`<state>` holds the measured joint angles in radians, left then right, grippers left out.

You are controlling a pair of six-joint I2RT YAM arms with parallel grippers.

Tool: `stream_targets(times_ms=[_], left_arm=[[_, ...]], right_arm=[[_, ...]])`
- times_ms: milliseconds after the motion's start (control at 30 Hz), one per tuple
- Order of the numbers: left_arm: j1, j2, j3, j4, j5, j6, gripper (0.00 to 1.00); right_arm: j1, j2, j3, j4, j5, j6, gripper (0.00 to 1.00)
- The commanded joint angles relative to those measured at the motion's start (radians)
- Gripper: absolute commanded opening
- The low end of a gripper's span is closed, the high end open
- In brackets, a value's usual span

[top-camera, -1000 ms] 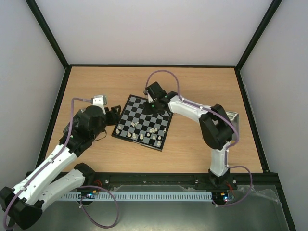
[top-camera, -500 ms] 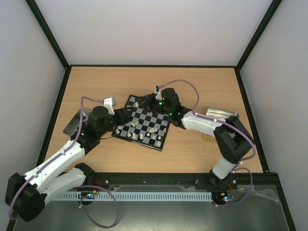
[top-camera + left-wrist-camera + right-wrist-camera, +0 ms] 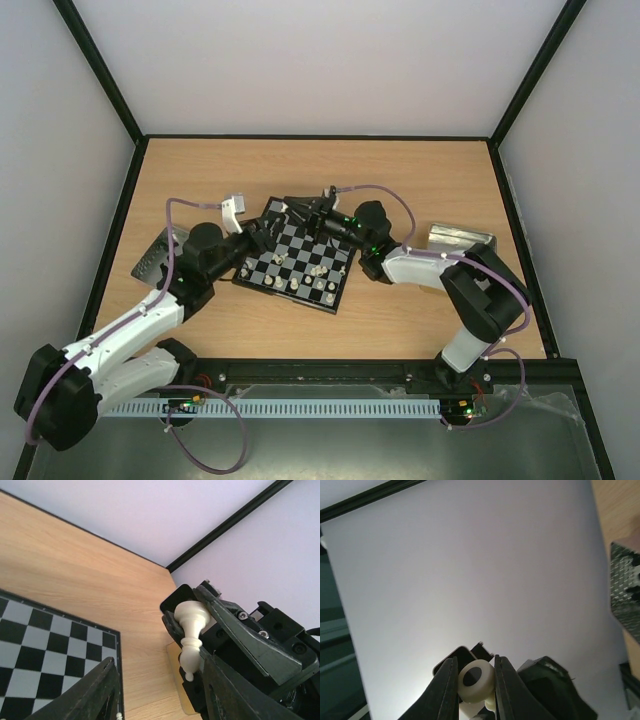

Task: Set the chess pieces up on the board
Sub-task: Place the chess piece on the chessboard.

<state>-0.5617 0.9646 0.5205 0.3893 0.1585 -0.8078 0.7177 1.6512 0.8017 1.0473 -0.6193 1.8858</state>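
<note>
Steadily, with your right fingers [image 3: 448, 686] clamped on the white piece [image 3: 190, 630] and your left fingers [image 3: 99, 694] apart, take its stem squarely before standing it on the board [image 3: 50, 645].

Plain white walls [image 3: 320, 60] close in on 3 sides of a light wooden table [image 3: 200, 170], seen from above under soft, even light that throws only faint shadows. Black strips [image 3: 98, 70] mark the 2 back corners and trim the tabletop's edges. Along the near side run a black rail [image 3: 330, 372] and a white slotted strip [image 3: 320, 408], with a dull grey surface [image 3: 350, 450] below.
</note>
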Motion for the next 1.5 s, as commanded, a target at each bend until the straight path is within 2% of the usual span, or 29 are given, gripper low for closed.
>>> stream_targets(times_ms=[0,300,567,667,867,1033,1133,1233,1467], left_arm=[[0.004,0.015,-0.021,0.118,0.030,-0.029,0.44],[0.004,0.016,-0.042,0.176,0.057,-0.045,0.18],[0.004,0.004,-0.024,0.118,0.035,-0.027,0.03],[0.004,-0.003,0.008,0.011,0.029,-0.001,0.02],[0.005,-0.007,0.132,-0.366,0.024,0.115,0.02],[0.012,0.044,0.256,-0.718,0.009,0.233,0.02],[0.015,0.109,0.353,-0.909,-0.011,0.291,0.02],[0.021,0.208,0.439,-1.017,-0.009,0.343,0.03],[0.022,0.472,0.661,-1.190,-0.027,0.453,0.02]], right_arm=[[0.014,0.005,-0.016,0.157,-0.018,0.108,0.11],[0.023,0.013,-0.022,0.169,-0.016,0.113,0.11],[0.027,0.002,-0.040,0.113,-0.008,0.050,0.12],[0.026,-0.013,-0.045,0.049,0.000,-0.021,0.17],[-0.005,-0.077,-0.046,-0.219,0.059,-0.284,0.49],[-0.033,-0.175,-0.030,-0.483,0.164,-0.526,0.64],[-0.035,-0.226,-0.005,-0.666,0.280,-0.690,0.67],[-0.035,-0.270,-0.002,-0.779,0.384,-0.786,0.67],[-0.036,-0.348,-0.017,-0.917,0.561,-0.902,0.68]])
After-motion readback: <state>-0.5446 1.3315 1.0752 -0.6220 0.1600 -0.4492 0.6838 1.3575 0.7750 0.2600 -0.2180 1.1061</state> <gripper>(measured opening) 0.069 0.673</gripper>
